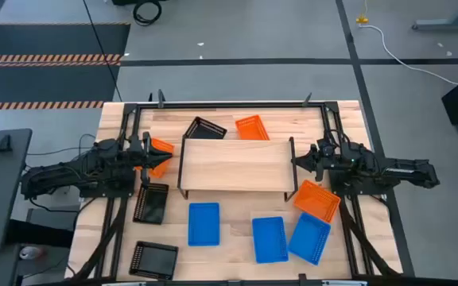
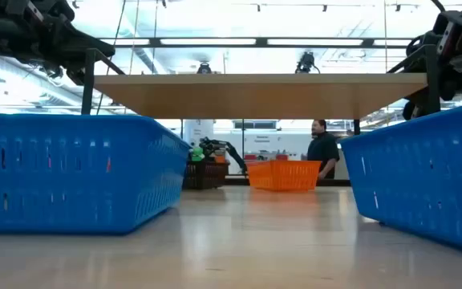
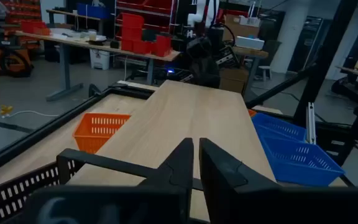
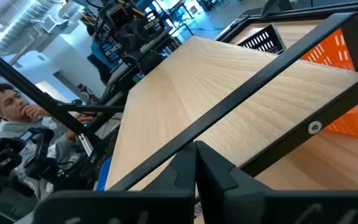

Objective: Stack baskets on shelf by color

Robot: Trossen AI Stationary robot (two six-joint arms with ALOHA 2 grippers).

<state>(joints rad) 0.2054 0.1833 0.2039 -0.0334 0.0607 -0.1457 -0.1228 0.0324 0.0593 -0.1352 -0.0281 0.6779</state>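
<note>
The shelf (image 1: 233,165), a light-wood board on black legs, stands mid-table with nothing on top. My left gripper (image 1: 168,159) is shut just off its left end, at board height, above an orange basket (image 1: 159,151). My right gripper (image 1: 296,161) is shut at the shelf's right end. Two more orange baskets (image 1: 251,127) (image 1: 318,200) lie at the far side and the right. Three blue baskets (image 1: 203,222) (image 1: 269,238) (image 1: 309,237) lie in front of the shelf. Black baskets (image 1: 205,127) (image 1: 151,202) (image 1: 153,258) lie at the far and near left. My left gripper points level along the board from the table's left; its fingertips (image 3: 185,158) line up with the shelf's black end rail (image 3: 104,163), and I cannot tell whether they touch it. My right gripper points level from the table's right, fingertips (image 4: 185,163) just under the black end rail (image 4: 260,106); touching or not, I cannot tell.
Black frame rails (image 1: 126,135) run along both sides and the far edge of the tabletop. In the room beyond, a person (image 4: 17,124) sits behind the left arm and another person (image 2: 323,148) stands far off. Bare wood shows between the blue baskets and the shelf.
</note>
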